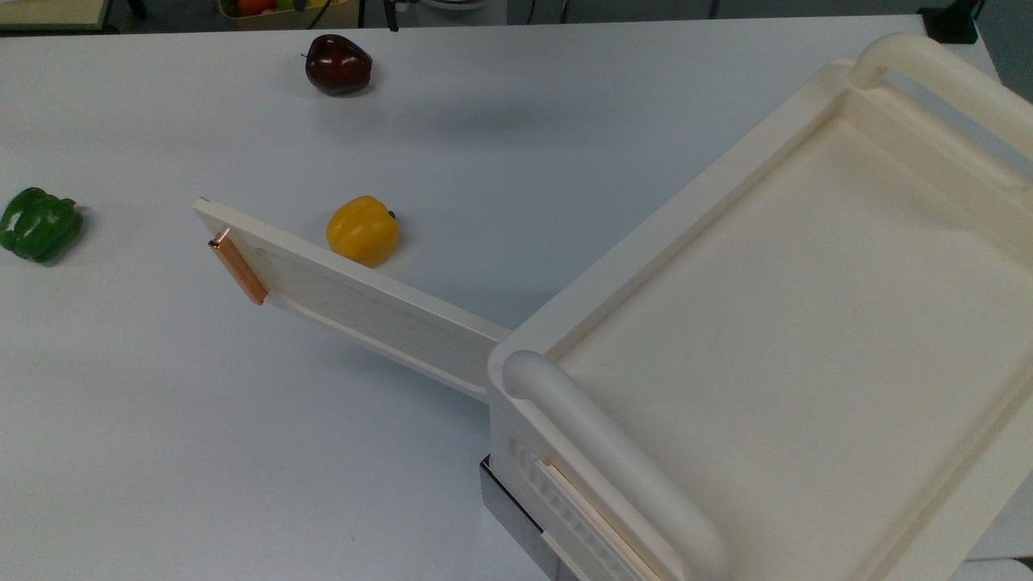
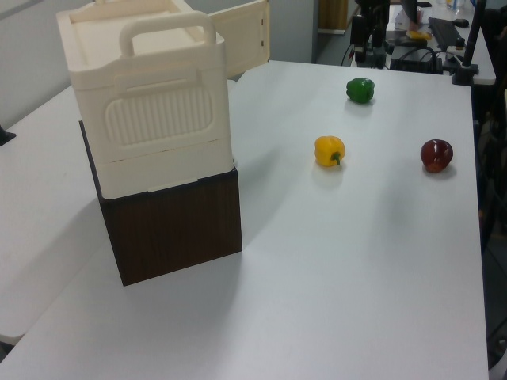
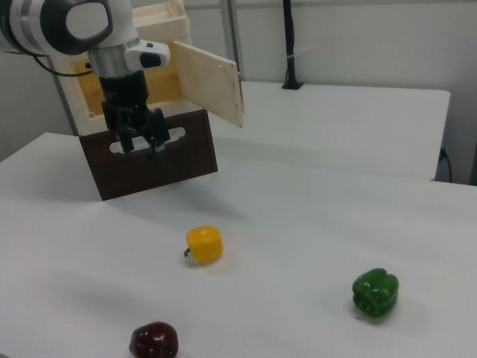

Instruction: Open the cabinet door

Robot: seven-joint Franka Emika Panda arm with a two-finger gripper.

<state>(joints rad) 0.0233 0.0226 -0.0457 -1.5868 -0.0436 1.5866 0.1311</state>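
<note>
Top view: the cabinet door (image 1: 355, 294) stands swung wide open, running from its hinge at the cream cabinet (image 1: 775, 339) corner out toward the top view's left over the white tabletop (image 1: 202, 452). Its copper bar handle (image 1: 237, 267) sits at the free end. A yellow pepper (image 1: 362, 230) lies just behind the door's upper edge, a green pepper (image 1: 39, 223) well apart at the top view's left, and a dark red apple (image 1: 338, 64) near the far edge. A thick rounded tube handle (image 1: 613, 460) crosses the cabinet's near corner.

Left view: the cabinet door (image 2: 247, 36) juts out behind the cabinet (image 2: 146, 103), which rests on a dark brown box (image 2: 174, 229). The yellow pepper (image 2: 329, 150), green pepper (image 2: 360, 89) and apple (image 2: 436, 154) lie apart on the tabletop (image 2: 348, 285).

Right view: the gripper (image 3: 140, 137) hangs in front of the brown box (image 3: 149, 153), clear of the door (image 3: 209, 82), which angles out to the right view's right. The jaws appear wide apart, with nothing between them. The 3 pieces of produce lie nearer the camera: yellow pepper (image 3: 204, 244), green pepper (image 3: 375, 293), apple (image 3: 153, 341).
</note>
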